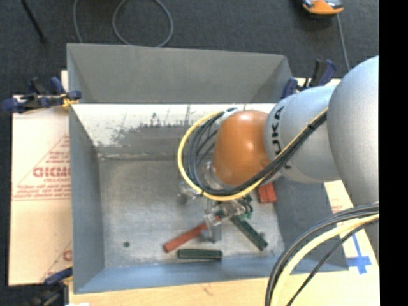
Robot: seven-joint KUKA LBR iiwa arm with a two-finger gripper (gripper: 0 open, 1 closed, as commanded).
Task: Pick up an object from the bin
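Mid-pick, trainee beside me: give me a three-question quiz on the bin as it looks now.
1. Fill in: the block partly hidden by the arm is coloured ____.
2. True or false: the dark green stick lies nearer the view's bottom edge than the red stick.
3. Which lies closest to the gripper? A. red stick B. dark green stick C. block
Key: 1 red; 2 true; 3 A.

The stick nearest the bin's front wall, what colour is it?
The stick is dark green, best seen in camera view.
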